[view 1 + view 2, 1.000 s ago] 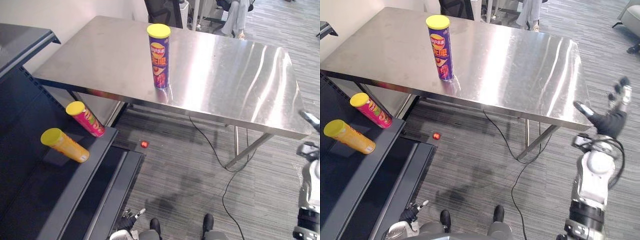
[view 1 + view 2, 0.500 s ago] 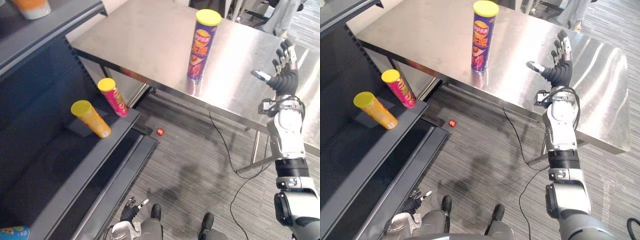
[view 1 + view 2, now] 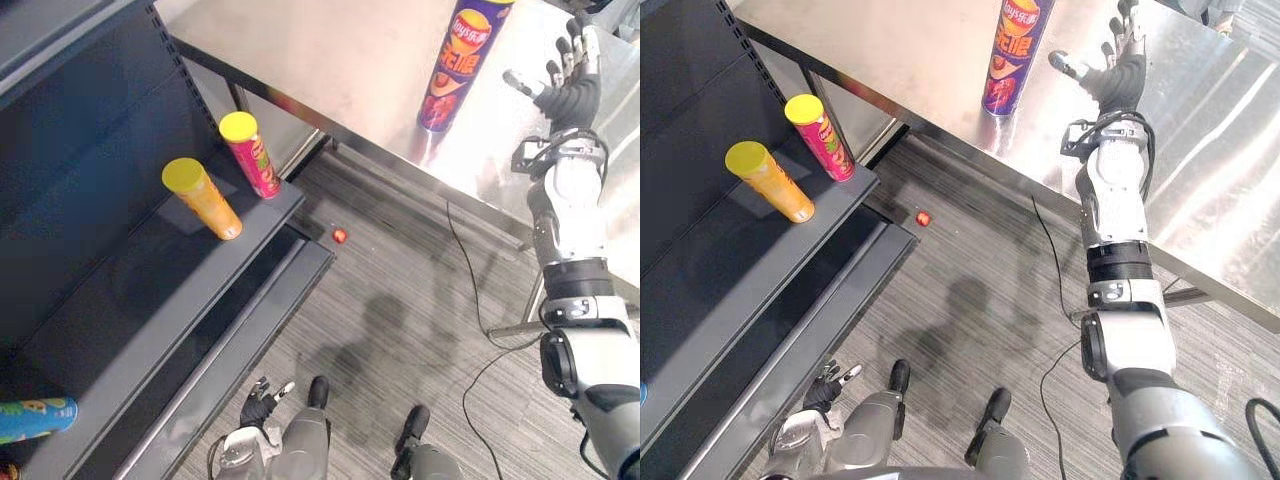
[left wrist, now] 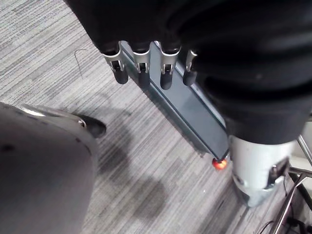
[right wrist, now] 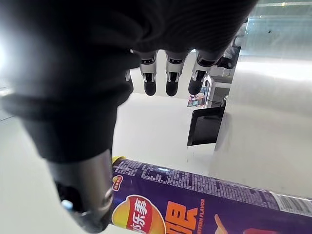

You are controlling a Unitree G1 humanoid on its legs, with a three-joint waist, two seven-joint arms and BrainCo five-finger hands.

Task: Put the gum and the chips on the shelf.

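eyes overhead share can (image 3: pixel 458 65); wrists close

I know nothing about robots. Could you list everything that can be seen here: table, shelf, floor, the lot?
Chips can: one, purple, upright on the table.
Table: one, bare steel, beyond the shelf.
Shelf: one, dark, at the robot's left.
Orange can: one, yellow lid, standing on a shelf board.
Pink can: one, yellow lid, standing beside the orange can, apart from it.
Teal tube: one, lying on the shelf, partly cut off by the picture's edge.
Small red thing: one, on the floor by the shelf's foot; too small to identify.
Floor: grey striped carpet.
Right hand: open, raised beside the chips can, not touching it.
Left hand: open, hanging low over the floor.
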